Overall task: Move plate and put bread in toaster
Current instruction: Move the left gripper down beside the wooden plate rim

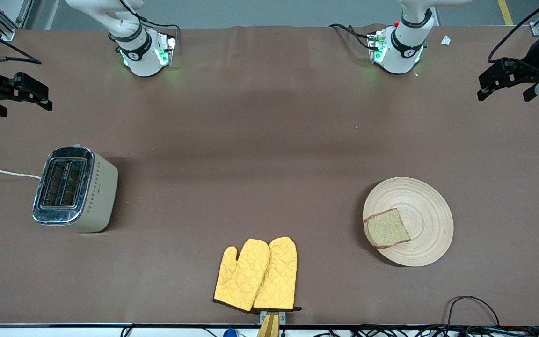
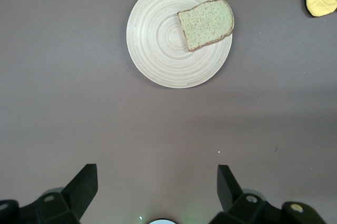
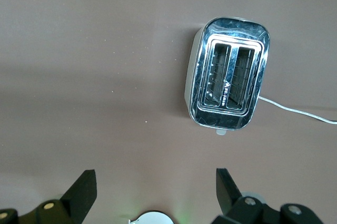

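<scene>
Right gripper hangs in the air above bare table at the right arm's end, fingers spread wide, nothing between them. Arm waiting.

Toaster stands upright on the brown table at the same end, nearer the front camera than the right gripper. Chrome top faces up, both slots empty; white cord runs off toward the table's edge. Right wrist view looks straight down on it.

Two yellow oven mitts lie flat, overlapping, near the table edge closest to the front camera, about midway between toaster and plate.

Plate lies flat toward the left arm's end, well apart from the toaster. Bread rests on the plate, off-centre, crust close to the rim on the side facing the mitts.

Left gripper hangs in the air over bare table at the left arm's end, fingers also spread wide and empty. Arm waiting. Its wrist camera shows plate and bread, not touched.
</scene>
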Controlling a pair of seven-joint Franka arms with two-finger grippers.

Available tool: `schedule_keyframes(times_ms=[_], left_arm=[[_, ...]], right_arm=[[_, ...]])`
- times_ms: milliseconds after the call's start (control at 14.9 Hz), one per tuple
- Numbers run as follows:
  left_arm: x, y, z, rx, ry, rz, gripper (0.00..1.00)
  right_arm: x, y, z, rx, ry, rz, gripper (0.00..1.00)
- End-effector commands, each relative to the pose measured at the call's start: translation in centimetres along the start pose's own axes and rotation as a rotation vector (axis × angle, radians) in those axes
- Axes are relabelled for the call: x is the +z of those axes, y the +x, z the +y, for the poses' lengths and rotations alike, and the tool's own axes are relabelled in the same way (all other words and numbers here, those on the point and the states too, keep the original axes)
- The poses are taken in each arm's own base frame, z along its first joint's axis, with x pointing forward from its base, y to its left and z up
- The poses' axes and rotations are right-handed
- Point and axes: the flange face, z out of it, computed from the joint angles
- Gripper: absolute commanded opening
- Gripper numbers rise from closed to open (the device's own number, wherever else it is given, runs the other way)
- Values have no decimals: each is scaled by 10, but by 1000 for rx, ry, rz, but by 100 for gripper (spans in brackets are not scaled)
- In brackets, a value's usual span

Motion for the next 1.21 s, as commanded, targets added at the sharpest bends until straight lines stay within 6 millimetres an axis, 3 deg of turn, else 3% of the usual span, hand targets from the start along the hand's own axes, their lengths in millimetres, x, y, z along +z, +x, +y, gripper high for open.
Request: schedule_keyframes(times_ms=[0,202,336,538,807,1143], left_arm=[[-7,1,-1,8,17,7,100],[-1,6,-2,13,12,-4,100],[12,23,-9,11,0,-24,100],[47,48,-20,-9,-16,-62,100],[115,90,-55,-83,-133,-94,100],[212,132,-121,-149,-237,-63,100]], right_arm=[[-5,-7,-3,-3,10,7,100],[-5,-7,-2,-3,8,7,100],[-6,-7,-2,-3,8,10,100],[-5,-7,-2,0,9,10,100],[-5,-7,-4,-5,10,7,100],[-5,-8,-4,-3,10,5,100]])
